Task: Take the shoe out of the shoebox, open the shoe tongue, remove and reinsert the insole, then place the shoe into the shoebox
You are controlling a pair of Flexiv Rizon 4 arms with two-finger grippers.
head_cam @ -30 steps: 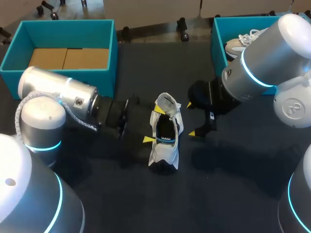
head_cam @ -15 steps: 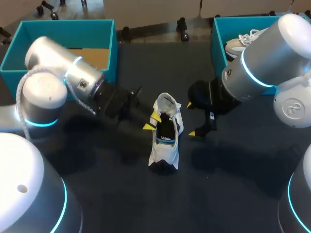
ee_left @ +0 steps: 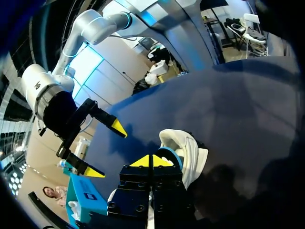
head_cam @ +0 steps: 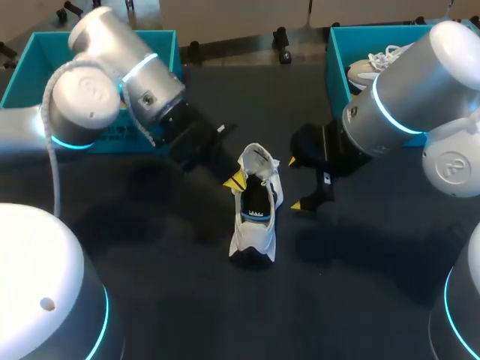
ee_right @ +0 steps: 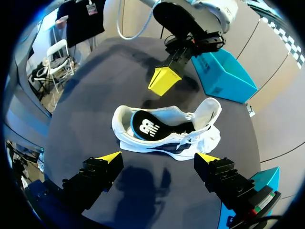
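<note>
The shoe (head_cam: 255, 206) sits on the table (head_cam: 360, 285), mouth wide so the insole (ee_right: 145, 125) shows; the left gripper (head_cam: 238, 181), pinched shut on nothing, hangs by the shoe's rim, likely to reach in; the right gripper (head_cam: 295, 183) hangs spread wide beside it, ready to help.

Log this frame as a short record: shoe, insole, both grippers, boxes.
shoe: upright on the table, outside both boxes, tongue pulled open
insole: lying inside the shoe
left gripper: shut, holding nothing, close by the shoe's opening
right gripper: open, on the shoe's other side, not touching it
right box: holds a second shoe
</note>
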